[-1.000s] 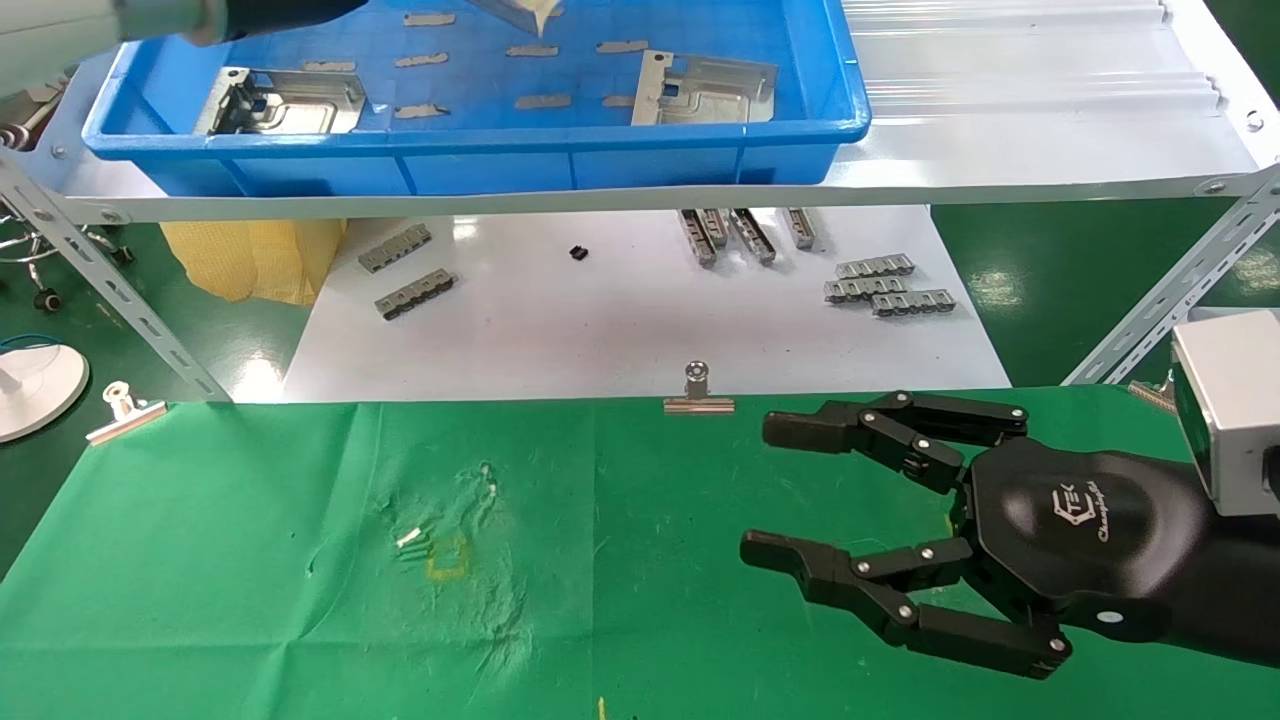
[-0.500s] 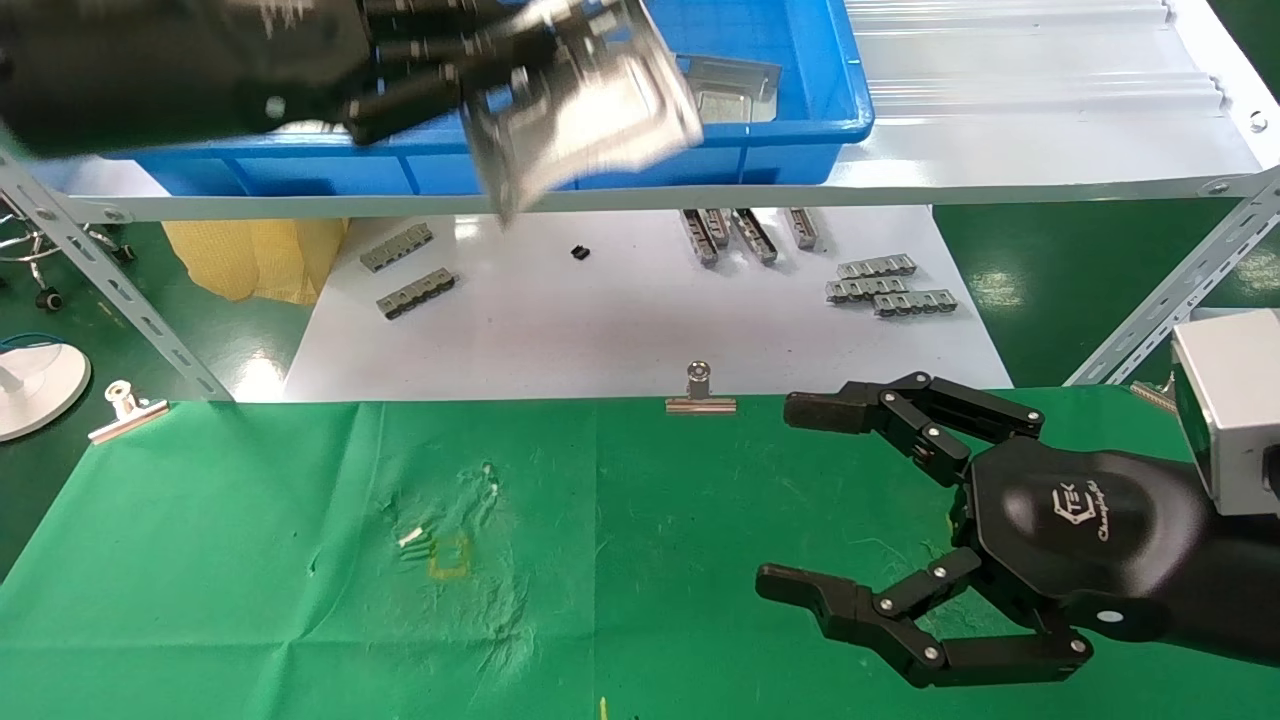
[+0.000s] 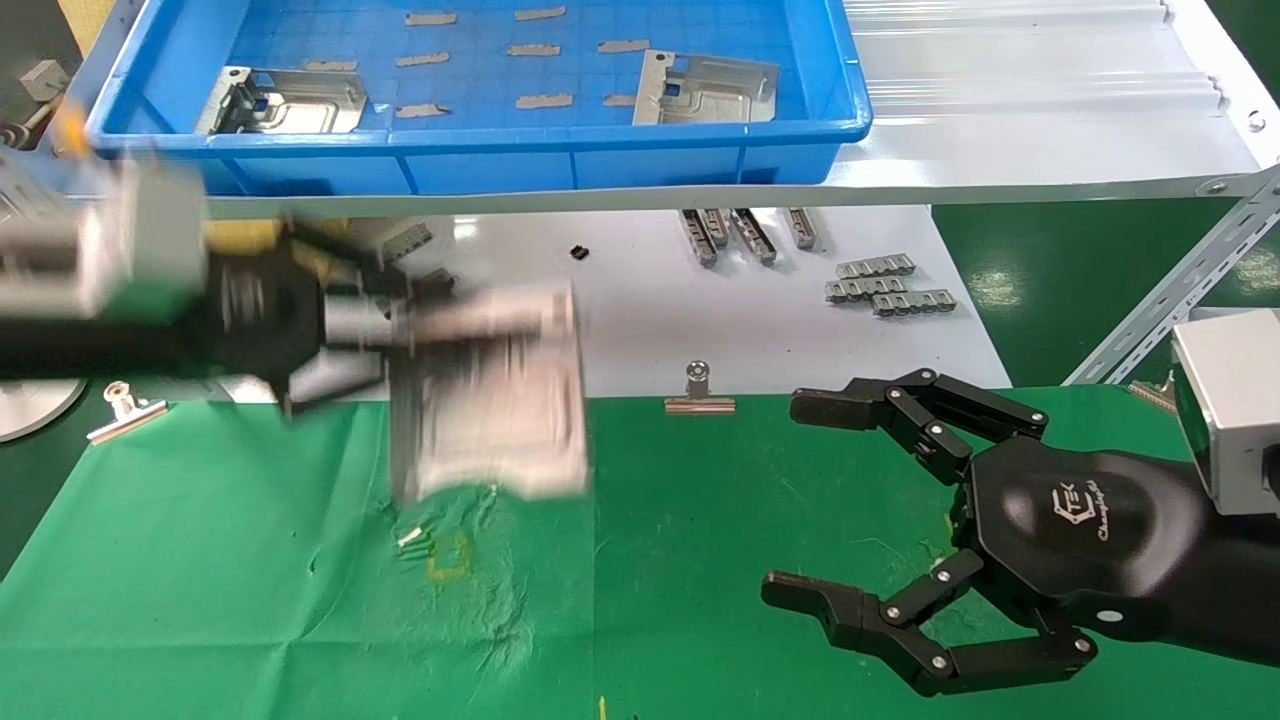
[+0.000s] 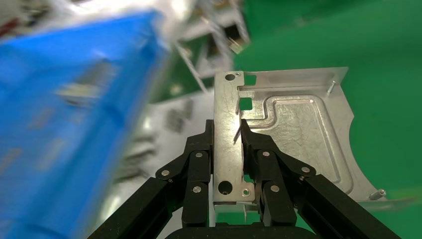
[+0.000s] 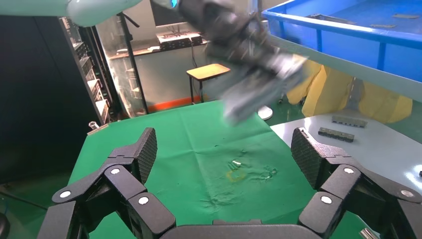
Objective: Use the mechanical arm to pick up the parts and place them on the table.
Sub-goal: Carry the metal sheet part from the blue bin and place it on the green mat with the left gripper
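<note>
My left gripper (image 3: pixel 400 335) is shut on the folded holed flange of a silver sheet-metal part (image 3: pixel 495 400) and holds it in the air above the far edge of the green cloth table (image 3: pixel 700 520), just beyond the faded yellow square mark (image 3: pixel 447 556). In the left wrist view the fingers (image 4: pixel 199 159) clamp the part's (image 4: pixel 293 129) flange from both sides. Two more parts (image 3: pixel 285 100) (image 3: pixel 705 90) lie in the blue tray (image 3: pixel 480 150). My right gripper (image 3: pixel 800 500) is open and empty, high over the cloth at the right.
Small grey comb-like strips (image 3: pixel 885 290) lie on the white board (image 3: pixel 640 330) beyond the cloth. Silver binder clips (image 3: pixel 698 390) (image 3: pixel 125 410) grip the cloth's far edge. A slotted metal frame strut (image 3: pixel 1170 290) slants at the right.
My left gripper has carried the part out of the blue tray, down and toward me, to above the cloth's far edge. My right gripper has opened wider and shifted slightly right.
</note>
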